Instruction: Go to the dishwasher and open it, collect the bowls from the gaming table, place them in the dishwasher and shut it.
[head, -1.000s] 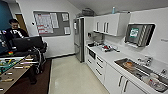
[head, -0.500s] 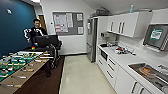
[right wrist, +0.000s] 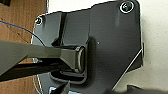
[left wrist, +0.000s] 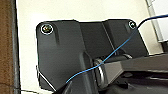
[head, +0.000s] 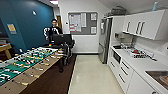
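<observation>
A kitchen run lines the right wall, with white drawers under a white counter. A dark-fronted built-in appliance sits under the counter near the fridge; I cannot tell whether it is the dishwasher. The bowls and the gaming table are in view at the left. Both wrist views show the robot's dark plate above pale floor, and the right one also shows brown floor.
A green-field table-football table stands at the left on dark brown floor. Behind it a person stands at a black control rig. A steel fridge stands at the back right. Wall cupboards hang above the counter. A sink lies at the near right.
The whole head picture has shifted to the right, so the camera has turned left. More of the table-football table shows now, and less of the counter and sink.
</observation>
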Robot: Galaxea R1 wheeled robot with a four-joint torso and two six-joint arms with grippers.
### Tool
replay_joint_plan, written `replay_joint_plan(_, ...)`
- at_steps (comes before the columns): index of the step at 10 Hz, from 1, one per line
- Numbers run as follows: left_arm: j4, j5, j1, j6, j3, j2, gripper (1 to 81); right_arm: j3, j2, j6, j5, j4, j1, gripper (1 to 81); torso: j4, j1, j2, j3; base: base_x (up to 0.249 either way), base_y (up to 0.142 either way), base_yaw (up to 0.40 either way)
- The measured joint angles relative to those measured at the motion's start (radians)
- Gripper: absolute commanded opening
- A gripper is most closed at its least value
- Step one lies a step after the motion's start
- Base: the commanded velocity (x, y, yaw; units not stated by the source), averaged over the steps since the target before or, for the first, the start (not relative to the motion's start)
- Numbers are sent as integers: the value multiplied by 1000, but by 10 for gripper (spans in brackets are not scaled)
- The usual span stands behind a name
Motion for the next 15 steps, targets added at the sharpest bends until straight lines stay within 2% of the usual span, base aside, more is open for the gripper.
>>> replay_joint_plan(4, 0, 0, 0, 0, -45, 18, 811, -5, 3, 0, 0, 0, 1, 811, 0, 0, 0, 0, 0, 0, 380)
replay_joint_plan(15, 0, -1, 0, 0, -53, 27, 811, -31, 16, 0, 0, 0, 3, 811, 0, 0, 0, 0, 0, 0, 380)
